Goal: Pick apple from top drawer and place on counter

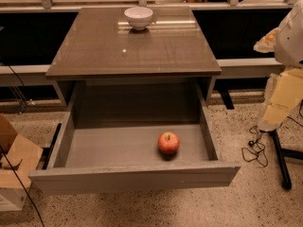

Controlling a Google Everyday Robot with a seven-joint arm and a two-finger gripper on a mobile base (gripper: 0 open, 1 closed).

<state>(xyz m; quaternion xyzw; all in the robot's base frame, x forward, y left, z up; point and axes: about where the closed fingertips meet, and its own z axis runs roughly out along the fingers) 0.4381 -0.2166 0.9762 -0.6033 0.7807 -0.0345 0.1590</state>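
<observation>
camera view — jaws in frame at the far right

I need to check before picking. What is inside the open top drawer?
Inside the top drawer lies one apple, near the front right, stem up. The floor strip just behind the front panel is hidden. The hand is in view at the far right.

The top drawer [118, 148] stands wide open under the glossy worktop [132, 48], and the apple [168, 143] sits stem-up on the drawer's floor, right of the middle and close to the front panel, touching no wall. A white bowl [138, 17] rests on the worktop near its back edge. The gripper [272, 119] hangs at the far right, outside the drawer's right wall and over the speckled floor [246, 197], well apart from the apple.
</observation>
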